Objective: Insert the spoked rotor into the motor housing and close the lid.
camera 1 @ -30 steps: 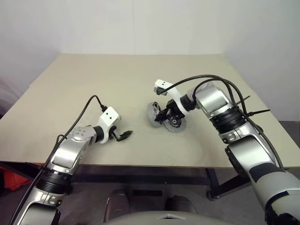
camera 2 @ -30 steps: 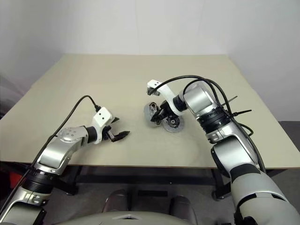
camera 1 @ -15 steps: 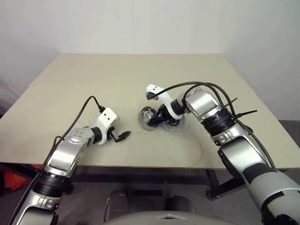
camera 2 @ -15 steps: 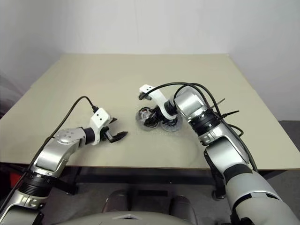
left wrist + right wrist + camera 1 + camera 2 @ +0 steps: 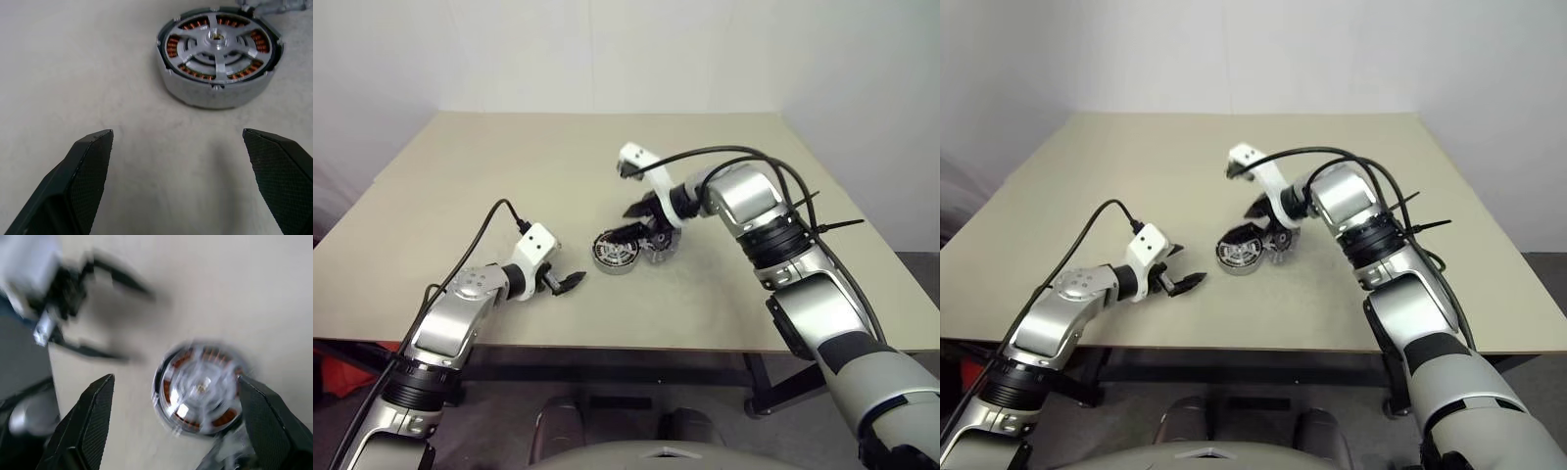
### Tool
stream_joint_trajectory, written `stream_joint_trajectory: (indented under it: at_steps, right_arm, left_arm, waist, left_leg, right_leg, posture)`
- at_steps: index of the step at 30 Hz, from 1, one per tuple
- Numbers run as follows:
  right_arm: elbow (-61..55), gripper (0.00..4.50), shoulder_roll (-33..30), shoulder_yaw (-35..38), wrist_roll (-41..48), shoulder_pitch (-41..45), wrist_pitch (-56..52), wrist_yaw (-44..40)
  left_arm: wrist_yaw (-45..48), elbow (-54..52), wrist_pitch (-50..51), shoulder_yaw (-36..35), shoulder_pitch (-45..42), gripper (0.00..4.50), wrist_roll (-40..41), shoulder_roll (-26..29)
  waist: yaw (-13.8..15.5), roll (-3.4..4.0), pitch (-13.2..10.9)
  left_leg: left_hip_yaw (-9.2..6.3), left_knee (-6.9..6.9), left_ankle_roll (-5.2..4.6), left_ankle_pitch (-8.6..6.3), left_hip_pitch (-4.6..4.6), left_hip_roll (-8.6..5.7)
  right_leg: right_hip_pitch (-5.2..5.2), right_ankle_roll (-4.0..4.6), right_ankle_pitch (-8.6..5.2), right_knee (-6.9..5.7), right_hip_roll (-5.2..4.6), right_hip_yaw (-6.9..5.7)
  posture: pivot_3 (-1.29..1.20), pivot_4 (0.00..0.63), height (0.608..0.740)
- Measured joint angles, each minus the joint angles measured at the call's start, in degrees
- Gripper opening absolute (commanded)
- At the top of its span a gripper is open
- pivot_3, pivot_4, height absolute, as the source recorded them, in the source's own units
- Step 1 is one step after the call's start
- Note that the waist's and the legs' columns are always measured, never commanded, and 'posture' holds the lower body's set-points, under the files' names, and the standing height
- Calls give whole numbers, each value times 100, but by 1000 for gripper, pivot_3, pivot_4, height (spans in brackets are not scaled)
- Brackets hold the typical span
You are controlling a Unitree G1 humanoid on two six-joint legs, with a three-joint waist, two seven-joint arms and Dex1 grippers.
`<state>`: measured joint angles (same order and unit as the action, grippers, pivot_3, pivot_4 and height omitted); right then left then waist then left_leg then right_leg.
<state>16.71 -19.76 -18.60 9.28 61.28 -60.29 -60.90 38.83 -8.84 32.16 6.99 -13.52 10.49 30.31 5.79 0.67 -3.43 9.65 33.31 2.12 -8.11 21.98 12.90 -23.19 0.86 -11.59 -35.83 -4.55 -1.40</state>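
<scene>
Now that the right pincer [image 5: 641, 221] has sprung wide and lifted, the rotor [image 5: 218, 46] sits inside the housing [image 5: 215, 95] mid-bench; the lid [image 5: 663, 245] comes next, left pincer [image 5: 183, 161] wide, empty.

blurred: motor housing [image 5: 201, 387] in right wrist view | cut off: lid [image 5: 254, 4] at left wrist view's edge

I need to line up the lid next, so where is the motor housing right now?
In the head views the motor housing sits flat on the table near its middle, just below the open right gripper and to the right of the left gripper.
</scene>
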Motion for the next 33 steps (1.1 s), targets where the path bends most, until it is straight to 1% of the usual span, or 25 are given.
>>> stream_joint_trajectory:
  at_steps: [2,4,7,8,10,12,13,14,16,19,21,26,30,33]
  right_arm:
    - [-91,4475,-33,342,64,27,234,229]
    - [-237,4475,-206,540,74,-12,580,400]
    - [-442,4475,-593,743,-40,-365,1238,667]
    - [-447,4301,-753,818,-126,-626,1505,841]
    - [-405,3866,-1039,961,-265,-1151,1913,1104]
    - [-373,3202,-1404,1080,-422,-1818,2311,1296]
    - [-403,2795,-1568,1135,-485,-2154,2436,1365]
    - [-424,2496,-1669,1147,-522,-2357,2499,1396]
    - [-579,1764,-1812,1173,-591,-2811,2615,1502]
    - [-937,722,-1825,1173,-602,-3406,2647,1603]
    - [-1265,722,-1778,1134,-547,-3733,2502,1589]
    - [-2021,722,-1421,1053,-357,-3866,2160,1604]
    - [-1833,722,-1016,893,-377,-3651,2104,1842]
    - [-1768,722,-894,881,-341,-3464,2017,1876]
  left_arm:
    - [41,65,-46,11,-32,4500,3,-63]
    - [100,161,-62,38,-55,4500,4,-91]
    - [213,272,-110,45,-112,4500,7,-89]
    - [259,328,-131,43,-161,4500,17,-81]
    - [381,414,-205,41,-219,4500,28,-32]
    - [549,486,-261,39,-243,4500,43,68]
    - [645,544,-287,38,-255,4500,51,124]
    - [711,596,-295,34,-264,4500,59,156]
    - [873,707,-313,44,-339,4500,77,181]
    - [1054,818,-404,56,-506,4500,90,177]
    - [1123,865,-429,57,-545,4500,90,178]
    - [1194,956,-438,59,-560,4500,85,177]
    - [1196,944,-434,60,-555,4500,83,180]
    - [1181,906,-417,55,-511,4500,82,203]
  waist:
    - [7,0,0]
    - [15,0,0]
    - [41,-9,5]
    - [54,-13,8]
    - [86,-16,9]
    - [127,-15,9]
    - [132,-14,9]
    - [132,-13,10]
    - [117,-11,10]
    - [96,-10,11]
    - [88,-6,13]
    - [11,-7,14]
    - [-21,-8,14]
    - [-19,-7,14]
  left_leg:
    - [0,0,0,0,1,-1]
    - [0,0,0,0,2,-2]
    - [0,-2,0,0,1,-3]
    - [0,-2,0,0,0,-3]
    - [1,-2,0,0,0,-7]
    - [5,-3,-1,0,1,-11]
    - [5,-4,-1,0,1,-10]
    - [5,-5,-1,0,0,-9]
    - [9,-9,-1,0,-6,-6]
    - [10,-13,-1,0,-20,-5]
    - [14,-13,-1,0,-23,-6]
    - [13,-13,-1,0,-30,-6]
    - [13,-12,-1,0,-35,-9]
    - [12,-12,-1,0,-35,-10]
  right_leg:
    - [0,0,0,1,0,0]
    - [1,0,0,4,-1,0]
    - [6,0,0,8,-1,-1]
    - [8,0,0,9,-1,-2]
    - [10,-1,0,12,-5,-1]
    - [8,-1,0,12,-10,1]
    - [7,-1,0,12,-9,0]
    - [7,-1,0,11,-9,0]
    - [3,-2,-1,11,-7,0]
    - [9,-3,-2,10,-6,1]
    - [10,-5,-2,11,-6,4]
    - [18,-6,-3,11,-7,4]
    - [20,-7,-4,12,-9,4]
    - [22,-6,-4,12,-9,4]
  posture:
    - [0,0,740]
    - [0,0,740]
    - [0,0,740]
    - [0,0,740]
    - [0,0,740]
    - [0,0,740]
    - [0,0,740]
    - [0,0,740]
    - [0,0,740]
    - [0,0,740]
    - [0,0,740]
    - [0,0,740]
    - [0,0,740]
    - [0,0,740]
